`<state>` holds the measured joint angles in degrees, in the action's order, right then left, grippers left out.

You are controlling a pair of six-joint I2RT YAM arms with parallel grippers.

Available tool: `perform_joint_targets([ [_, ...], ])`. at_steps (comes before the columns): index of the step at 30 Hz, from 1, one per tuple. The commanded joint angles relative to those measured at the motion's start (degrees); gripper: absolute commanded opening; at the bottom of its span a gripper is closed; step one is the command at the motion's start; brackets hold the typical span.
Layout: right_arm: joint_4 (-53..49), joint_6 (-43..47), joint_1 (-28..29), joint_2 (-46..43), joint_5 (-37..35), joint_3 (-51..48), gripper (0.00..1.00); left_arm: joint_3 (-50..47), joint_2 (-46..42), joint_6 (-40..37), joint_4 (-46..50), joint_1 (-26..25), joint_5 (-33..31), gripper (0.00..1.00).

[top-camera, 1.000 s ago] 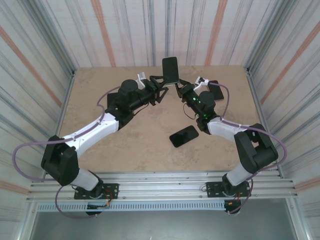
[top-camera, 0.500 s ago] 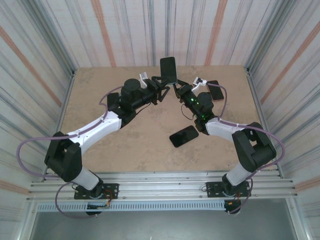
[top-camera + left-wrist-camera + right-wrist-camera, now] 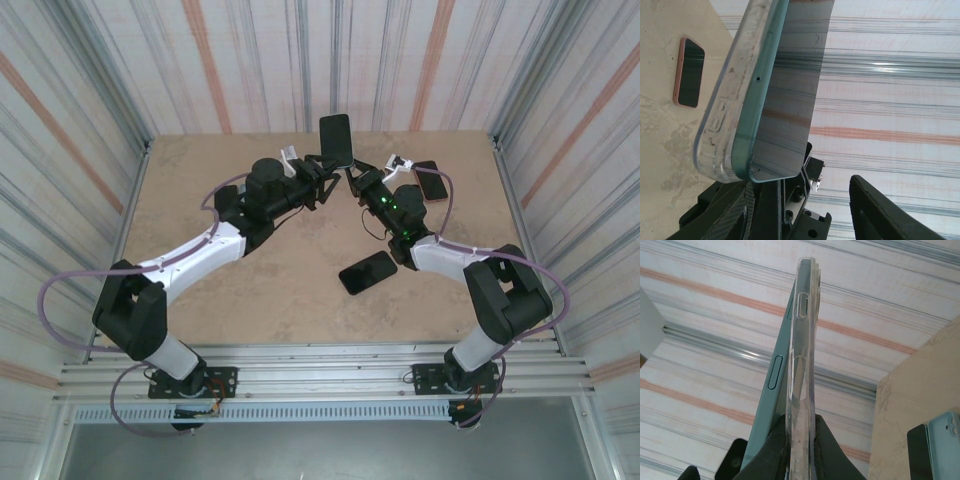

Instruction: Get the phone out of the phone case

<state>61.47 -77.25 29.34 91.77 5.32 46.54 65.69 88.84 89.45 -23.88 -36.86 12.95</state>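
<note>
The phone (image 3: 337, 140), teal-edged with a mirror-like glass face, stands upright in the air above the far middle of the tabletop (image 3: 280, 290). One of its edges has parted from the clear, scuffed case (image 3: 715, 120). The right hand (image 3: 358, 180) pinches the lower end of the case, while the left hand (image 3: 322, 172) is spread, its fingers (image 3: 875, 210) on either side of the phone.

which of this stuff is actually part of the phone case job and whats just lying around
Part of the job:
- phone, held up in the air
- clear case on it
- right claw, pinching the clear case
- left claw, at the phone's lower end

Just lying about:
- black phone, lying flat
- pink-edged phone, lying flat further back
</note>
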Motion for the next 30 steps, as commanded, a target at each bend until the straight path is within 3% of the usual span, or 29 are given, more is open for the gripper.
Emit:
perform_joint_targets([
  [1, 4.9, 2.5, 0.8, -1.4, -0.7, -0.4, 0.00, 1.6, 0.7, 0.0, -2.2, 0.4, -1.1, 0.52],
  [14, 4.4, 3.3, 0.8, -1.4, -0.4, -0.2, 0.00, 1.0, -0.6, -0.3, -2.5, 0.9, -0.6, 0.43],
  [30, 5.3, 3.2, 1.9, -2.5, -1.3, -0.6, 0.00, 2.1, 1.1, -0.4, -1.0, 1.8, -2.3, 0.44],
])
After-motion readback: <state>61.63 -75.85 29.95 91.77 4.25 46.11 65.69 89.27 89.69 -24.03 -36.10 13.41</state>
